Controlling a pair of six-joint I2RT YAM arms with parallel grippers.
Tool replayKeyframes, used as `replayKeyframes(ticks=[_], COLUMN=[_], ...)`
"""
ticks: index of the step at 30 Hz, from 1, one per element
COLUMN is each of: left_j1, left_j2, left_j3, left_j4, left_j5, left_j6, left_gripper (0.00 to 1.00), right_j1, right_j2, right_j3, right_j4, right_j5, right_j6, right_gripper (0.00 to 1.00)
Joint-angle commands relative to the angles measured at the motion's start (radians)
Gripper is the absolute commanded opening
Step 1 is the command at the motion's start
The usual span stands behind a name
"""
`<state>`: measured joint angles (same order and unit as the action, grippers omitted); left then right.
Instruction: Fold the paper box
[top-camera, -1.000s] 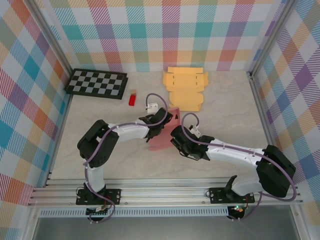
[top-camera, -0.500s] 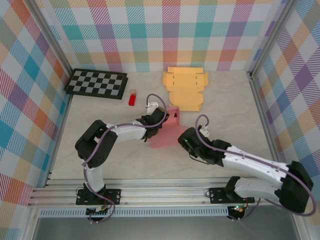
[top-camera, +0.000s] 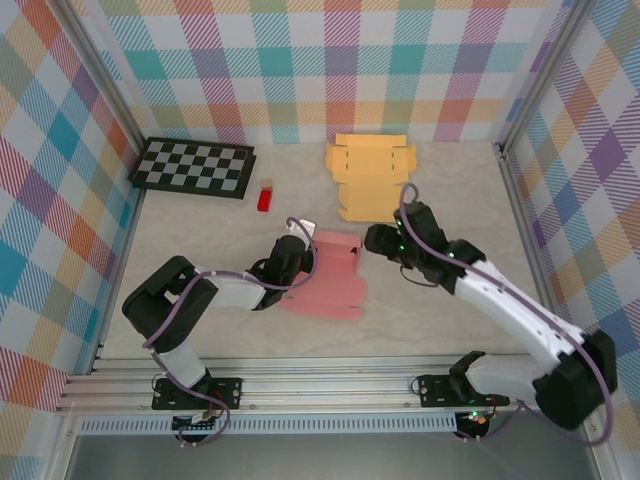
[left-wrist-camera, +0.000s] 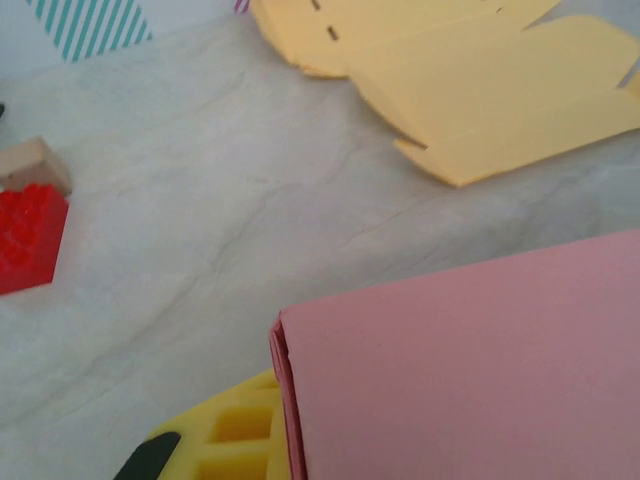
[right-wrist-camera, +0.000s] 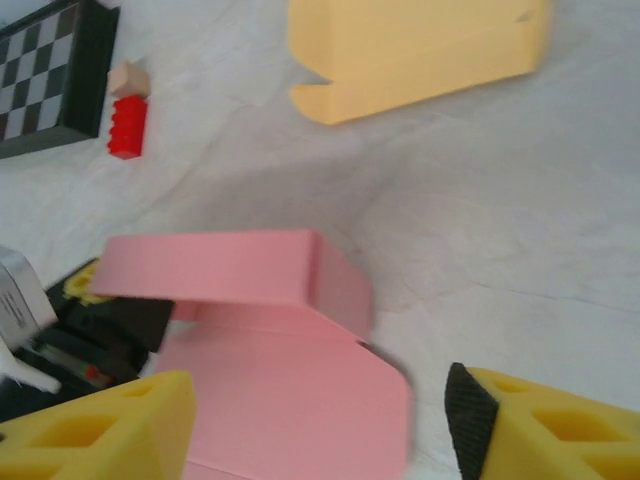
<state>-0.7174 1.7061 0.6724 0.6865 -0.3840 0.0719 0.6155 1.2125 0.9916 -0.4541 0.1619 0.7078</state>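
Observation:
The pink paper box (top-camera: 327, 278) lies on the table's middle, one panel folded up and over its far part (right-wrist-camera: 250, 268). My left gripper (top-camera: 294, 258) is shut on the box's left edge, where the pink layers (left-wrist-camera: 460, 370) sit pinched against its yellow finger (left-wrist-camera: 220, 440). My right gripper (top-camera: 373, 240) hovers just past the box's far right corner. It is open, and nothing sits between its yellow fingers (right-wrist-camera: 105, 430); the pink flap (right-wrist-camera: 300, 410) lies below them.
A flat yellow box blank (top-camera: 372, 178) lies at the back centre. A red brick (top-camera: 265, 197) and a checkerboard (top-camera: 194, 166) sit at the back left. Metal frame posts and plaid walls close in the sides.
My right gripper has let go of the pink box, opened and swung back and to the right. The box has dropped from tilted to nearly flat, and the left arm has shifted nearer and left.

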Motion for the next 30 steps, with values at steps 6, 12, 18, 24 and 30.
replayKeyframes(ticks=[6, 12, 18, 24, 30], left_j1=[0.006, 0.004, 0.003, -0.022, -0.065], left_j2=[0.062, 0.076, 0.061, 0.039, 0.092], left_j3=[-0.059, -0.071, -0.082, -0.105, -0.073], left_j4=[0.276, 0.317, 0.295, 0.272, 0.268], left_j5=[0.041, 0.044, 0.094, 0.126, 0.073], left_j6=[0.106, 0.115, 0.107, 0.011, -0.001], left_gripper=[0.00, 0.00, 0.00, 0.00, 0.02], right_j1=[-0.014, -0.015, -0.019, -0.024, -0.025], right_j2=[0.218, 0.223, 0.215, 0.222, 0.198], right_j3=[0.073, -0.014, -0.037, -0.043, -0.124], right_j4=[0.117, 0.129, 0.090, 0.107, 0.141], right_j5=[-0.131, -0.099, -0.026, -0.039, -0.072], right_j6=[-0.053, 0.020, 0.007, -0.022, 0.039], right_gripper=[0.50, 0.44, 0.45, 0.44, 0.36])
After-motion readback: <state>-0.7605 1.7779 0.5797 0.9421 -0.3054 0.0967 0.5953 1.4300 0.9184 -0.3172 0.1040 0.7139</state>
